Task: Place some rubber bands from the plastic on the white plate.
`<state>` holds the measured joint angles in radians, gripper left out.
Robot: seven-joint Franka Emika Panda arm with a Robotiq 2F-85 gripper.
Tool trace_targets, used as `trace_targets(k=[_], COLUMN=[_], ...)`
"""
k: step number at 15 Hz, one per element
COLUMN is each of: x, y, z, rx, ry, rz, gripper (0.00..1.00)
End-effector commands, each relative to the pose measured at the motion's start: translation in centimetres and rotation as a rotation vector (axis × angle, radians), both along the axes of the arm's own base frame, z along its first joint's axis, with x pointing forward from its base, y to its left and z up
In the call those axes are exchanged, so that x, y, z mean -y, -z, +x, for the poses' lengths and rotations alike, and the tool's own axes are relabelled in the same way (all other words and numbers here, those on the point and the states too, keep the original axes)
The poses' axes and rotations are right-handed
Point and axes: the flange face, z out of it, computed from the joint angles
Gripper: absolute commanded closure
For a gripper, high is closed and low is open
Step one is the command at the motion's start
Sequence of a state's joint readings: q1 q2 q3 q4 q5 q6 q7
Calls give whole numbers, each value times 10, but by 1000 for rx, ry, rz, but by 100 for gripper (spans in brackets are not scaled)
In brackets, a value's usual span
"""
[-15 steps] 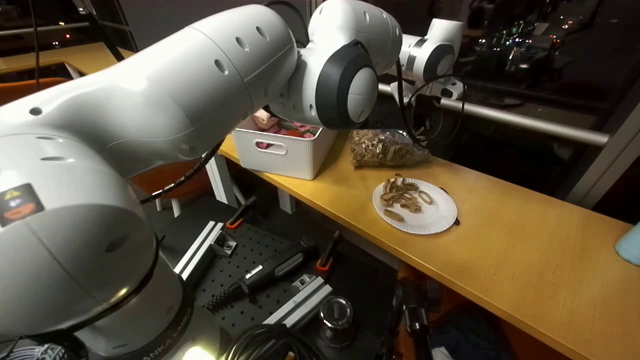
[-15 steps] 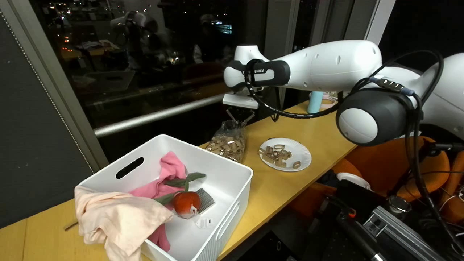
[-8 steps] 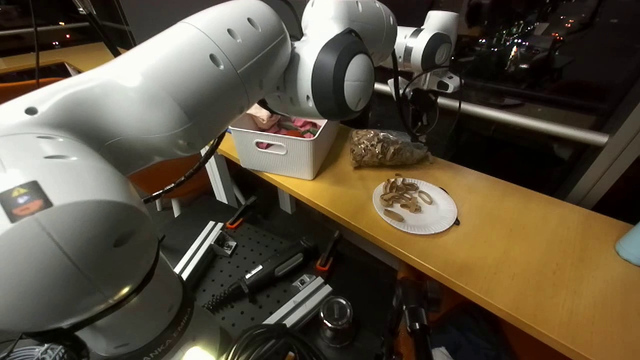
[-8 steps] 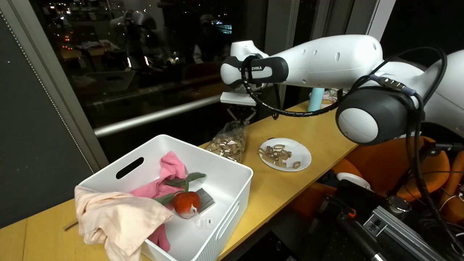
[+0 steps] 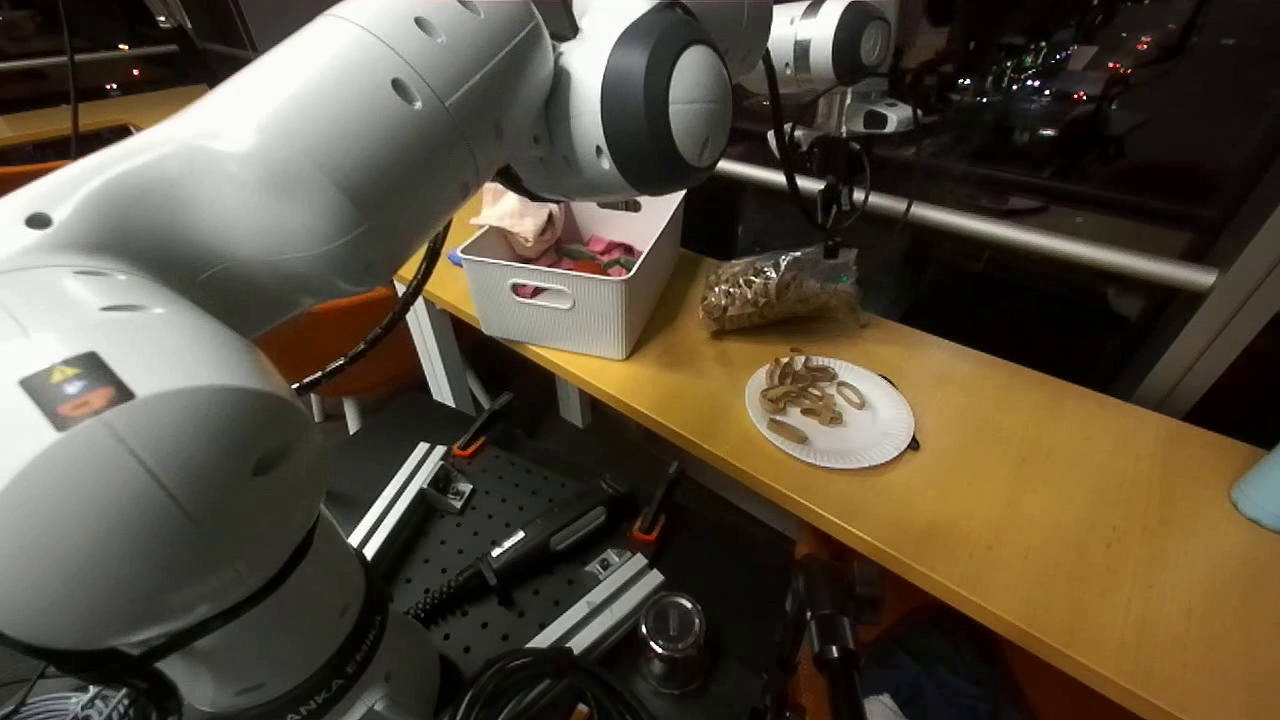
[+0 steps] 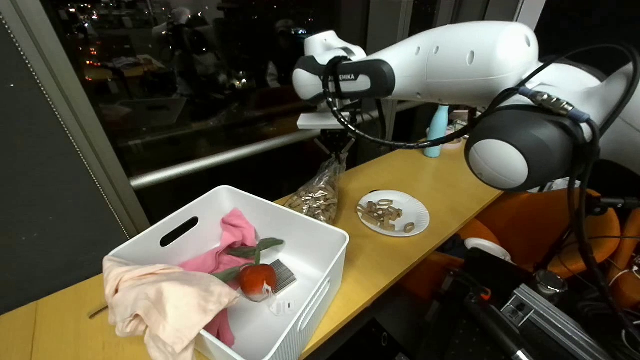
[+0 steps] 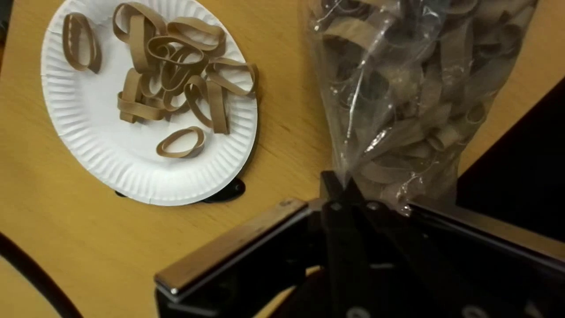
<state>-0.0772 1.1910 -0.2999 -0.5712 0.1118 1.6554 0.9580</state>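
Wrist view: the gripper [image 7: 340, 184] is found pressed together, a fold of the plastic bag [image 7: 410, 101] pinched at its tips; tan-brown bands [image 7: 457, 53] are seen through the clear wall. Apart from the bag, loose rubber bands [image 7: 140, 46] are gathered on the white plate [image 7: 106, 150], one lapped over its rim. In an exterior view, a blue bottle [image 6: 436, 132] is noted farther along the wooden table [image 6: 440, 175].

1. In an exterior view, looks from close by the arm's base [image 5: 285, 625], down across the desk [image 5: 1040, 500] toward the window [image 5: 1060, 140].
2. In an exterior view, looks down over the nearby white bin [image 6: 300, 245], diagonally along the desk.
3. In the wrist view, looks down, closest, past the gripper [image 7: 342, 185].
4. In all three, shares white plate [image 7: 103, 117] and plastic bag [image 7: 397, 110].
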Motion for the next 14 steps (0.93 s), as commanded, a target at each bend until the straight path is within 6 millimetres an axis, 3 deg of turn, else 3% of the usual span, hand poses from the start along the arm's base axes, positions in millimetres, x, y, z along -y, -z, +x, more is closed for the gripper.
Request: trace_targets(k=[1,4,7,14], x=[-14,-35,-68,-157], y=[-49,-74,-93,-89], z=[-6,-11,-17,-27], rx=[-30,-62,-109,-208], ry=[36,31,22,-41], rz=[-95,-150,-214,-311], gripper=[100,100,100,100])
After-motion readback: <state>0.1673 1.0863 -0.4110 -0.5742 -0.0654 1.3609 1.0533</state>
